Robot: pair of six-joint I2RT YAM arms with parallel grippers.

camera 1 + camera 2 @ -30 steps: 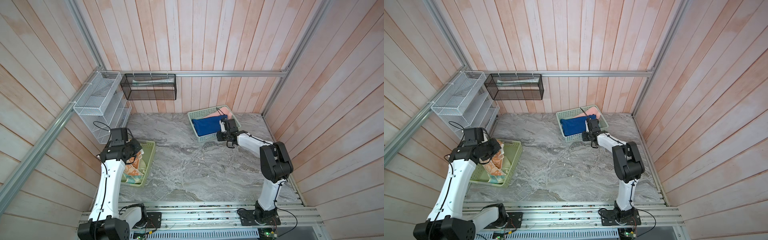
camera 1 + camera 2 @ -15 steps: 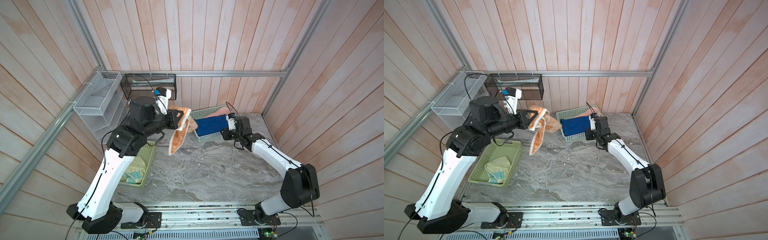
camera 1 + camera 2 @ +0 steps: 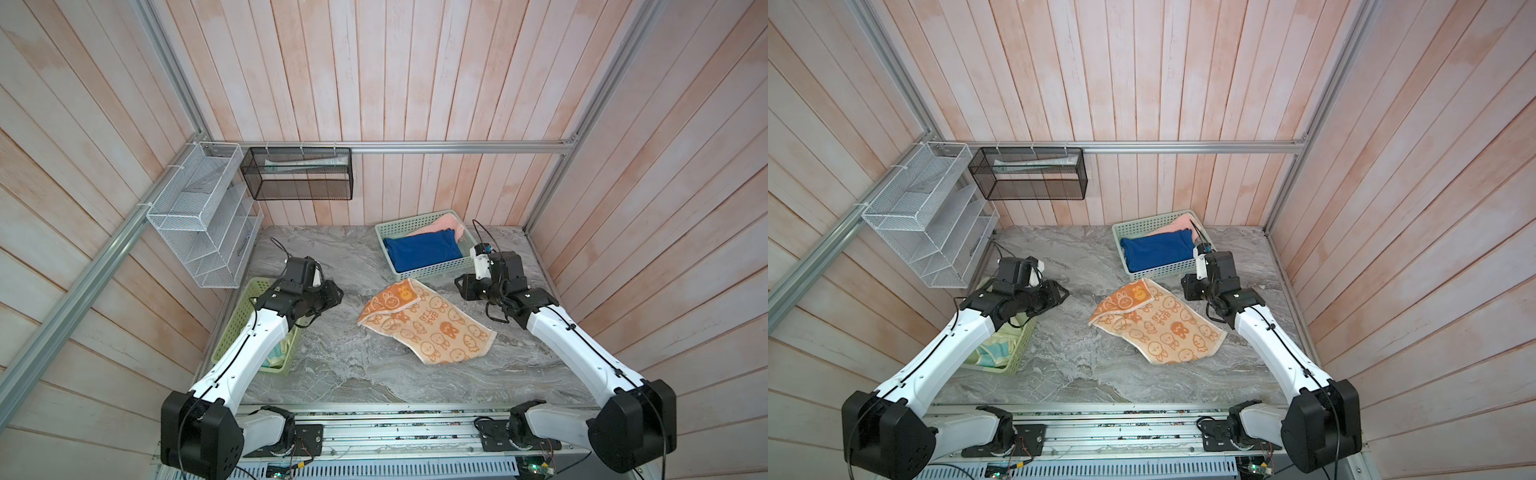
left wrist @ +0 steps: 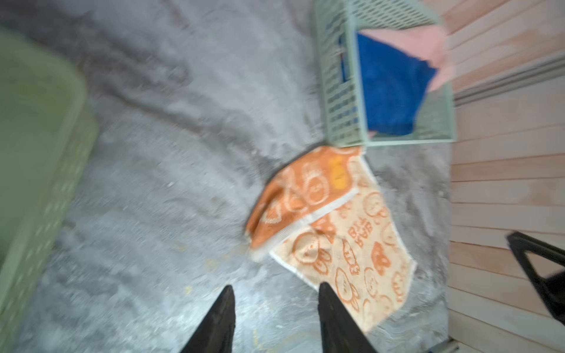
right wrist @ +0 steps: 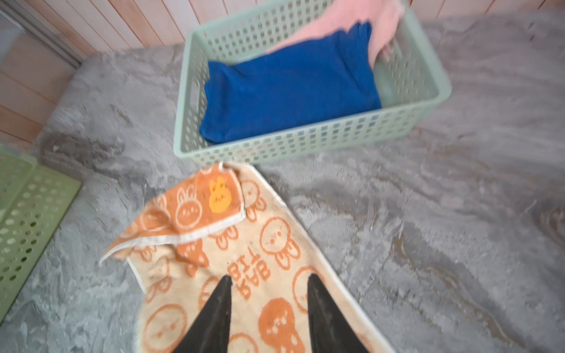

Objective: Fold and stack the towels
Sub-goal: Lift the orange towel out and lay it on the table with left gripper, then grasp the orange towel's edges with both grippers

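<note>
The orange towel [image 3: 424, 324] with cream bunnies lies spread on the marble table in both top views, one corner folded over onto itself [image 5: 201, 204]. The blue towel [image 3: 424, 251] lies folded in the pale green basket [image 3: 432, 272] at the back, on top of the pink towel [image 3: 440, 226]. A teal-and-cream towel [image 3: 994, 353] sits crumpled in the left green basket [image 3: 1021, 340]. My left gripper [image 4: 276, 287] is open and empty, left of the orange towel. My right gripper [image 5: 270, 276] is open above the towel's right part, with nothing between its fingers.
A white wire rack [image 3: 199, 216] hangs on the left wall and a black mesh basket [image 3: 297, 178] on the back wall. The back basket stands just behind the orange towel. Wooden walls close in both sides of the table.
My left gripper lifted the orange towel out of the left basket, carried it to the middle, let it go and drew back left. My right gripper moved from the back basket toward the towel.
</note>
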